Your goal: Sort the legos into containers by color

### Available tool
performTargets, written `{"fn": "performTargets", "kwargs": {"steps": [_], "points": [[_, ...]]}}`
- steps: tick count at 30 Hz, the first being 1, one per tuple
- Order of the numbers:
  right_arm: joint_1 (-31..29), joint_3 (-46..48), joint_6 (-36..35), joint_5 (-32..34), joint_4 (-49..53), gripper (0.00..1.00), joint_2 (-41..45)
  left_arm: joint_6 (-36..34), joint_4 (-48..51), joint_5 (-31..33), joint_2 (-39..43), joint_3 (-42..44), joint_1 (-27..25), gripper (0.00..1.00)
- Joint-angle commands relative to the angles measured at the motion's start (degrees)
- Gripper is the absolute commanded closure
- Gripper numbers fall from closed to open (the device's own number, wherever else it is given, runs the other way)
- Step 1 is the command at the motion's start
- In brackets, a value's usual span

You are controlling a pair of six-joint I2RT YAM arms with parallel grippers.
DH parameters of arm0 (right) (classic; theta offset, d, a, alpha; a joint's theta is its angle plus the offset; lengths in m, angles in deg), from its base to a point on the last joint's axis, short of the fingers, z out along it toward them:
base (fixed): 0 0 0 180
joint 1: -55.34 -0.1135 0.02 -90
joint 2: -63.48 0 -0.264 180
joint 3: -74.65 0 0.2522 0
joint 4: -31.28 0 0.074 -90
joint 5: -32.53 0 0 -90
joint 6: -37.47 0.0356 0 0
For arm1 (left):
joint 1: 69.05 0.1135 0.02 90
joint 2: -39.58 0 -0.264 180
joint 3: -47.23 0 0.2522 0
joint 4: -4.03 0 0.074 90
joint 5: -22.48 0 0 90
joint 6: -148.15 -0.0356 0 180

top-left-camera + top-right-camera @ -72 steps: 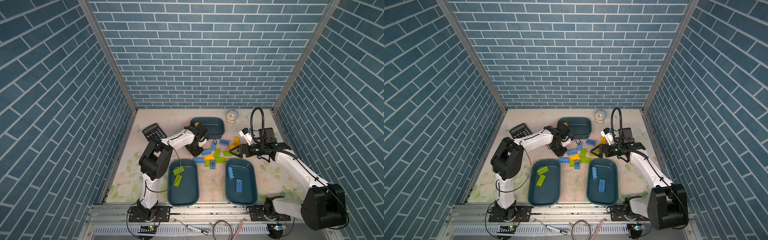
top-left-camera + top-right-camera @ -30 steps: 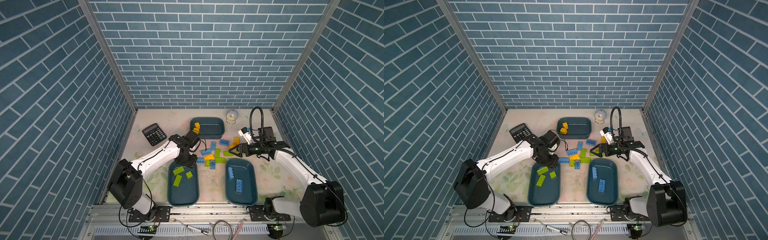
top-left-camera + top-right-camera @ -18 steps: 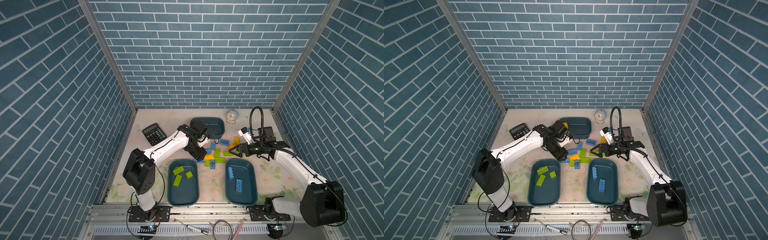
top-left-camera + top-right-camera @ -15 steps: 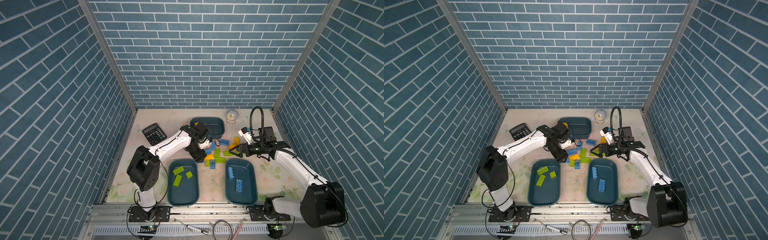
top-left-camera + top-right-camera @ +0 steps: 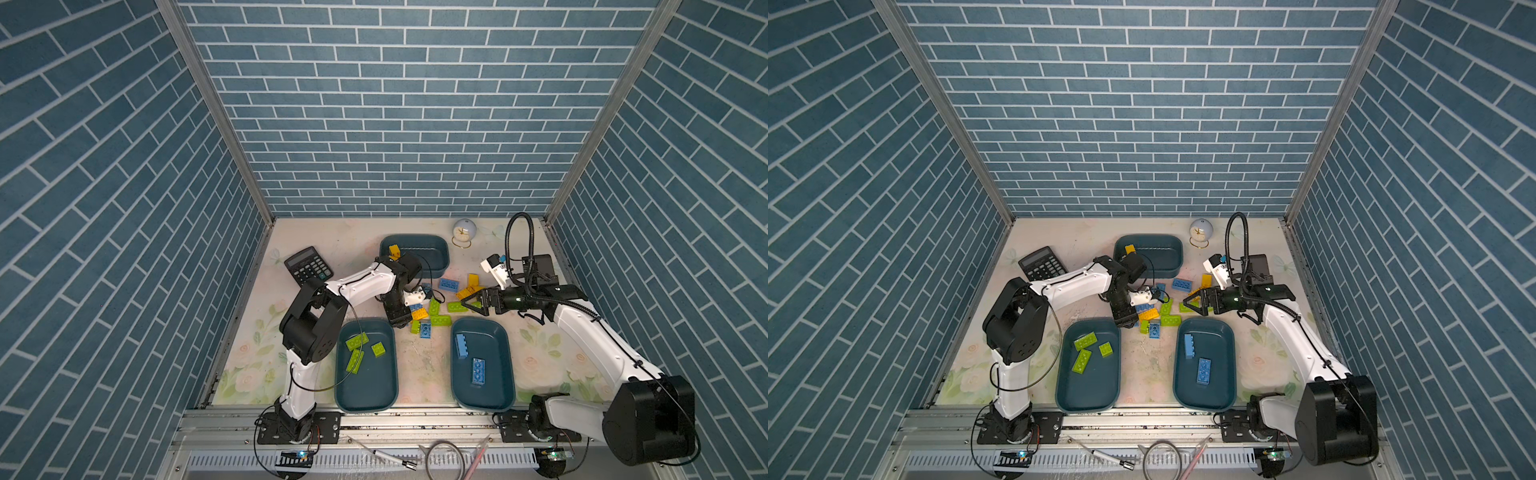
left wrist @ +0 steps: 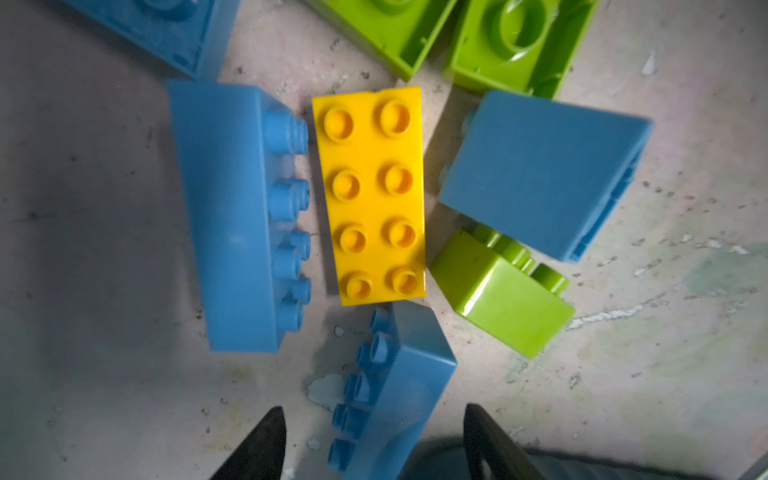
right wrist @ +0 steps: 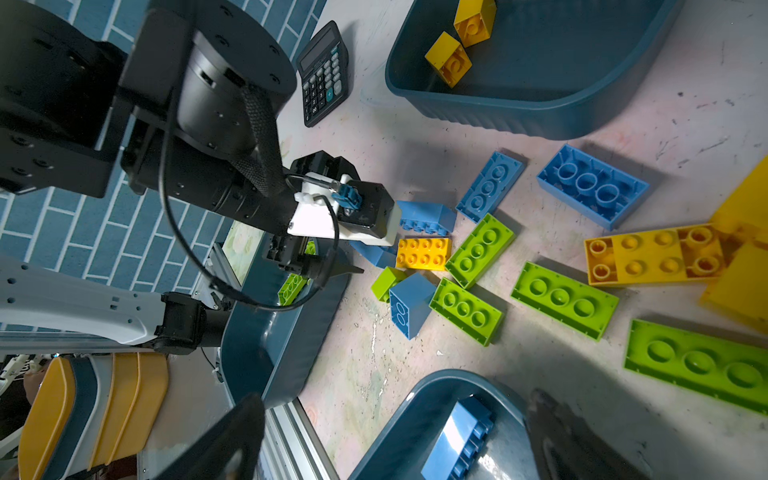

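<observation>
Loose legos lie in a pile mid-table: a yellow brick (image 6: 374, 195) studs up, with blue bricks (image 6: 237, 216) and green bricks (image 6: 503, 291) around it. My left gripper (image 5: 402, 323) points down at the pile's left edge. It is open, and a blue brick on its side (image 6: 395, 386) lies between its fingertips (image 6: 272, 419) with gaps on both sides. My right gripper (image 5: 468, 304) hovers open and empty at the pile's right side. Of the containers, the back tub (image 5: 432, 254) holds yellow bricks (image 5: 394, 250), the front-left tub (image 5: 365, 390) green ones, and the front-right tub (image 5: 484, 401) blue ones.
A black calculator (image 5: 308, 270) lies at the back left, close to the left forearm. A small round clock (image 5: 464, 232) stands at the back right. Brick-pattern walls close in three sides, and a metal rail (image 5: 374, 419) runs along the front edge.
My left arm swung from over the front-left tub, where a small green brick now lies, back to the pile and lowered onto its left edge. The right arm has stayed still.
</observation>
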Motion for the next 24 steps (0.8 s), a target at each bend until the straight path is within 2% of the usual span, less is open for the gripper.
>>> {"fn": "performTargets", "kwargs": {"steps": [1, 6, 17, 24], "points": [[0.35, 0.65, -3.18, -0.07, 1.64, 0.02, 1.27, -3.09, -0.57, 1.8, -1.16, -1.27, -0.26, 0.33], [0.43, 0.64, -3.07, -0.16, 1.3, 0.02, 0.74, -3.94, -1.89, 5.12, -2.65, -1.0, -0.22, 0.41], [0.39, 0.86, -3.18, -0.24, 1.1, 0.02, 0.28, -4.47, -4.29, 6.93, -3.43, -0.74, -0.22, 0.78], [0.68, 0.95, -3.1, 0.02, 0.83, 0.02, 0.43, -4.46, -1.31, 8.03, -0.6, -2.86, -0.22, 0.79]]}}
